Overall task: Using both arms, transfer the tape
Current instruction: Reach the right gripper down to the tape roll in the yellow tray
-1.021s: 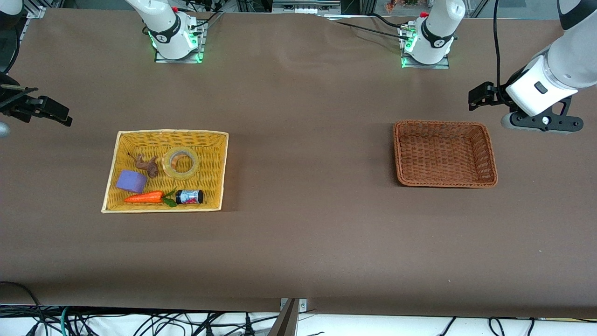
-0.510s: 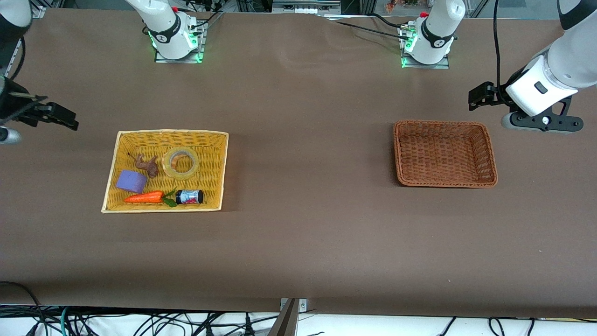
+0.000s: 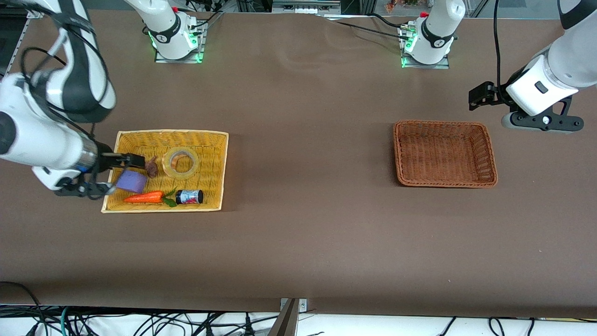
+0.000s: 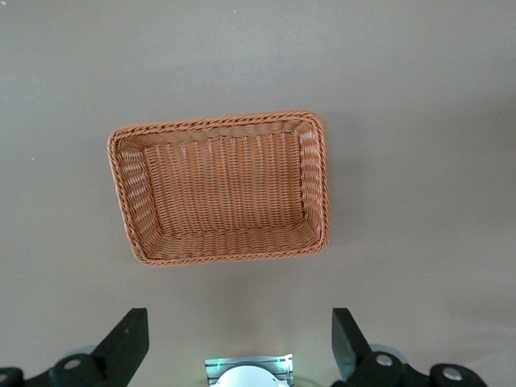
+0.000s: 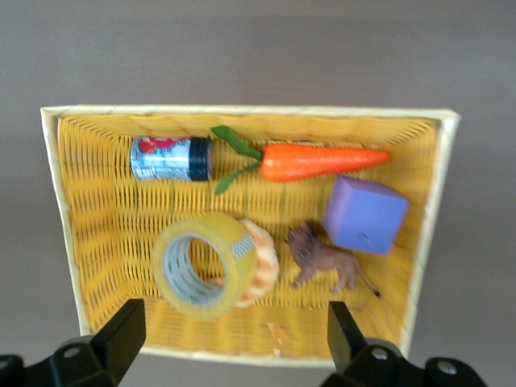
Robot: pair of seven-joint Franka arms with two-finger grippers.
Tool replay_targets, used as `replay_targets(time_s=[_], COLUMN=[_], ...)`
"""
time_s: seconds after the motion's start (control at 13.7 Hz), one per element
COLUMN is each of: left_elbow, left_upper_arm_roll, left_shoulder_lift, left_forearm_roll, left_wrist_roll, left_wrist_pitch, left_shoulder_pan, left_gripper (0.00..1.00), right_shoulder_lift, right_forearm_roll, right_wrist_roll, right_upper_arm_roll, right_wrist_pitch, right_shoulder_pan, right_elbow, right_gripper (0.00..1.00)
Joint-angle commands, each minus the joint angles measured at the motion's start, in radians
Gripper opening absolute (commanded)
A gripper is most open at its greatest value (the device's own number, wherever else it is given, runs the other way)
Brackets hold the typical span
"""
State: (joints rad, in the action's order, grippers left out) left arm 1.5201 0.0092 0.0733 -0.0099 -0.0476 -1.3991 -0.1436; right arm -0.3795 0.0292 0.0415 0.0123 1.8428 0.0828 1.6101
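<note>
So basically nothing's been transferred yet. The tape (image 3: 180,162) is lying in the yellow basket (image 3: 214,140), leaning on what looks like a croissant, with a little lion figure (image 5: 324,260) next to it. The right end effector (image 3: 133,161) is up over that basket's edge at the right arm's end of the desk, fingers spread wide with nothing between them. In the right wrist view the tape (image 5: 205,264) sits just ahead of the spread fingertips (image 5: 121,329), and the carrot (image 5: 321,161), purple block (image 5: 364,215) and small black jar (image 5: 171,158) lie past it.

The left end effector (image 3: 480,97) is waiting over bare desk beside the empty brown basket (image 3: 444,153), fingers apart too, nothing held.

Everything's left to do, I'd say: the grab, the handover between arms, and the drop, presumably into the brown basket.
</note>
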Motion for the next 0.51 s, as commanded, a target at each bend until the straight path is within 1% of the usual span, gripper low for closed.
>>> replay_targets(time_s=[0.0,0.15,0.44], left_elbow=[-0.026,-0.026,-0.026], left_upper_arm_roll=[-0.005,-0.005,-0.005], left_shoulder_lift=[0.006,0.008,0.008], left_forearm_roll=[0.011,0.011,0.011], left_wrist_roll=[-0.001,-0.001,-0.001], left_wrist_pitch=[0.022,0.022,0.020], left_shoulder_pan=[0.001,0.001,-0.001], left_gripper=[1.00,1.00,1.00], right_shoulder_lift=[-0.042,-0.068,-0.059], right_forearm_roll=[0.012,0.003,0.001], right_wrist_roll=[0.001,0.001,0.001], right_upper_arm_roll=[-0.002,-0.002,-0.002], right_wrist_pitch=[0.032,0.058,0.202], right_shoulder_pan=[0.002,0.011,0.012], right_elbow=[-0.015,-0.001,0.147], right_gripper=[1.00,1.00,1.00])
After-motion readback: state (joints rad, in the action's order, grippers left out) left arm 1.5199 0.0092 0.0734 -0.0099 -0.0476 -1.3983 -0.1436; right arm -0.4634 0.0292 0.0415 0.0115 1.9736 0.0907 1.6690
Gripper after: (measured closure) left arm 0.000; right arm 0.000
